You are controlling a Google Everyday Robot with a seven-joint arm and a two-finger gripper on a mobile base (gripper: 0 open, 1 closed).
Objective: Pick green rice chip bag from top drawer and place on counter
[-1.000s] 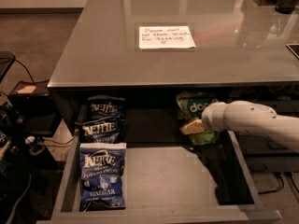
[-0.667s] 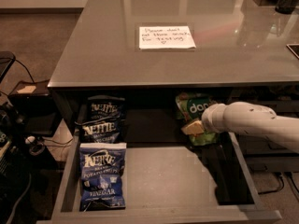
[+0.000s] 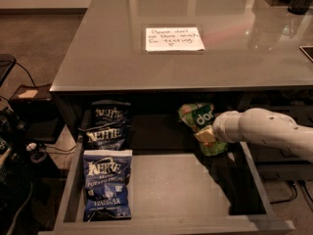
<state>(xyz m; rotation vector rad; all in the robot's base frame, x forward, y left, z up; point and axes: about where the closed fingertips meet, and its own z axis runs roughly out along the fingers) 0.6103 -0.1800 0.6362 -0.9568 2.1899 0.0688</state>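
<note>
I've got the gripper in the top drawer, back right corner, right up against the green rice chip bag; can't tell from here whether it's clamped on it or loose. Bag sits tilted by the rear edge, below the counter front edge. White arm comes in from the right. Three blue Kettle bags (nearest one at the front left corner) line the drawer's left side. Paper note lies approx. mid-counter.

Dim, soft glare on glossy counter, gripper in shadow at rear right of top drawer
</note>
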